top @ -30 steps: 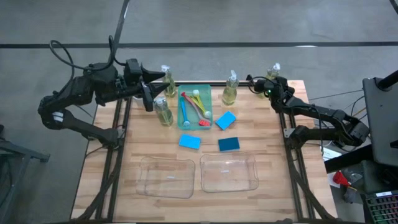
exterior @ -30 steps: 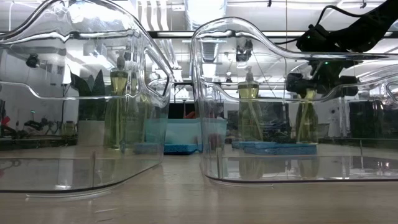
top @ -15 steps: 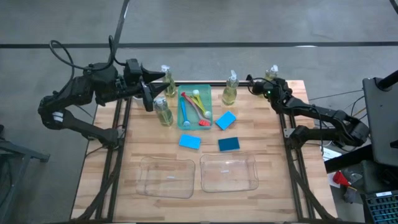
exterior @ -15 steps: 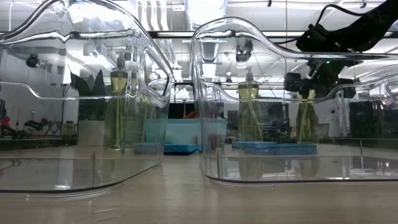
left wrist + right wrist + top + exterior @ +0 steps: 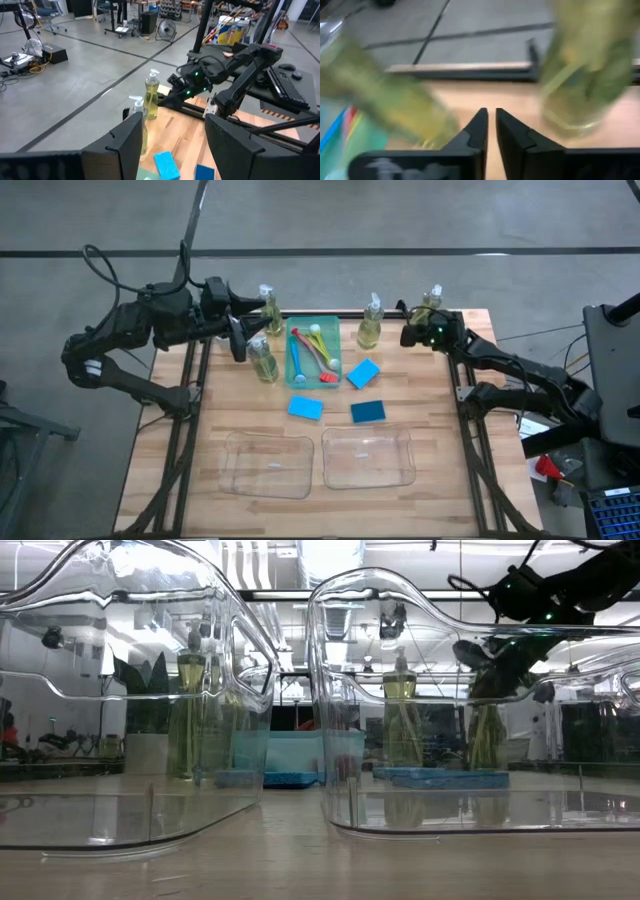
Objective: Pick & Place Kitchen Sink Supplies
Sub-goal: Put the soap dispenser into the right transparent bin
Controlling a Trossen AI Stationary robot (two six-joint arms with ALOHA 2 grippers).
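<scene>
Several clear bottles of yellow-green liquid stand upright on the table's far half: two at far left (image 5: 268, 305) (image 5: 262, 360), one in the middle (image 5: 370, 326), one at far right (image 5: 433, 299). Three blue sponges (image 5: 363, 372) (image 5: 305, 407) (image 5: 368, 411) lie flat at mid-table. The brushes (image 5: 310, 350) lie in the green tray (image 5: 334, 330). My left gripper (image 5: 241, 332) (image 5: 174, 120) hovers open beside the two left bottles. My right gripper (image 5: 407, 337) (image 5: 491, 117) is shut on nothing, between the middle bottle (image 5: 390, 105) and the far-right bottle (image 5: 585, 75).
Two clear plastic bins (image 5: 268, 464) (image 5: 367, 456) stand side by side at the table's near edge and fill the front of the low view. Bare wood lies between the sponges and the bins. The table's right edge (image 5: 497, 380) is close to my right arm.
My right gripper has shut, with nothing between its fingers. It has also moved toward the table's left and a little nearer, away from the far-right bottle and toward the middle bottle.
</scene>
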